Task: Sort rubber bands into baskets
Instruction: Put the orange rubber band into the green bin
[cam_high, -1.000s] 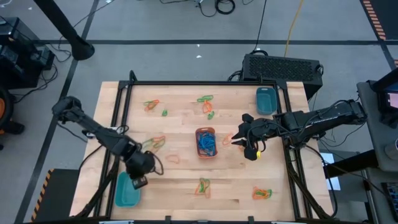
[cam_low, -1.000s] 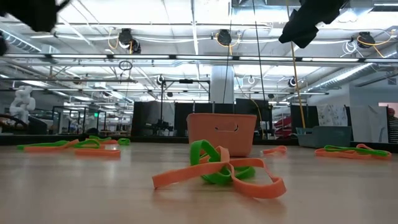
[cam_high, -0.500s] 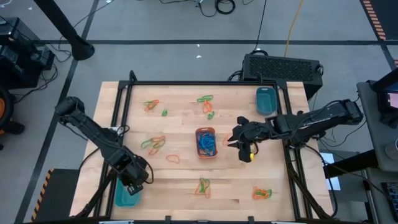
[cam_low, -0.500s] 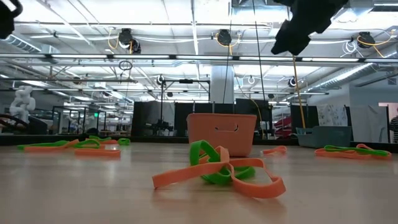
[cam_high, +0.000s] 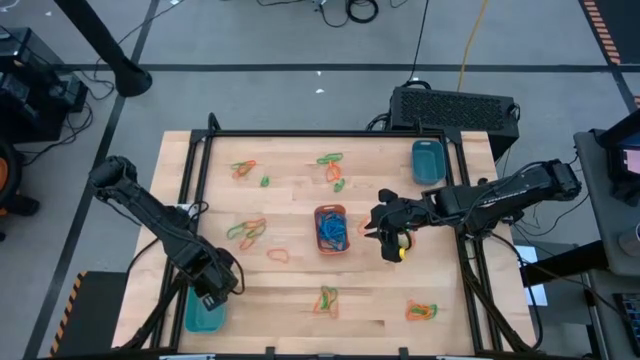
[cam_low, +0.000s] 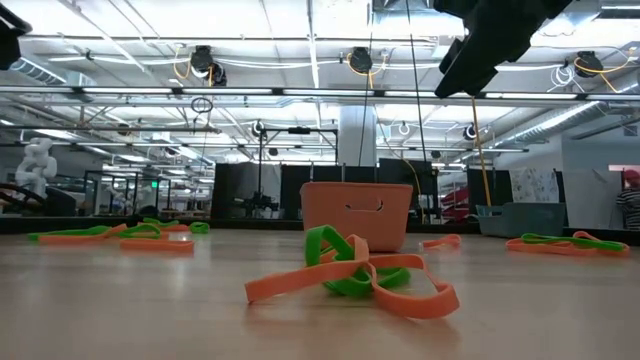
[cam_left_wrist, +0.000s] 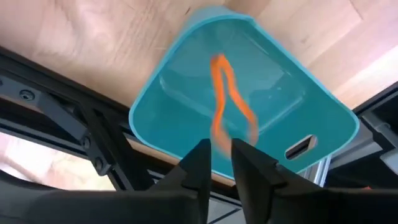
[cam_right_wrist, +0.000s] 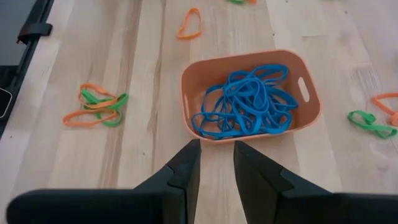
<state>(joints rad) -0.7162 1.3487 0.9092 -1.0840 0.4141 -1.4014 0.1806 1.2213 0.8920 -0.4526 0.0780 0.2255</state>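
My left gripper (cam_left_wrist: 221, 163) hangs over a teal basket (cam_left_wrist: 249, 106) at the table's near left corner (cam_high: 203, 315), fingers apart. An orange rubber band (cam_left_wrist: 227, 99), blurred, is in the air just past the fingertips, above the basket's inside. My right gripper (cam_right_wrist: 216, 155) stands open, nothing between its fingers, above the wood just right of the orange basket (cam_right_wrist: 245, 93), which holds several blue rubber bands (cam_right_wrist: 245, 102). In the high view the right gripper (cam_high: 378, 225) is right of that basket (cam_high: 331, 228). My left gripper points down over the teal basket with a gap between its fingers. The orange band's near end (cam_left_wrist: 217, 135) lies right at the fingertips, and I cannot tell whether it touches them. The band stretches away from the fingers toward the basket floor.
A second teal basket (cam_high: 428, 160) sits at the far right. Loose orange and green bands lie in clusters (cam_high: 243, 168), (cam_high: 332, 165), (cam_high: 246, 232), (cam_high: 327, 298), (cam_high: 421, 311). A black frame (cam_high: 330, 133) rims the table.
My left gripper has swung toward the table's near left corner and a little down, turning as it went, and now stands over the teal basket. My right gripper has gone down and toward the orange basket.
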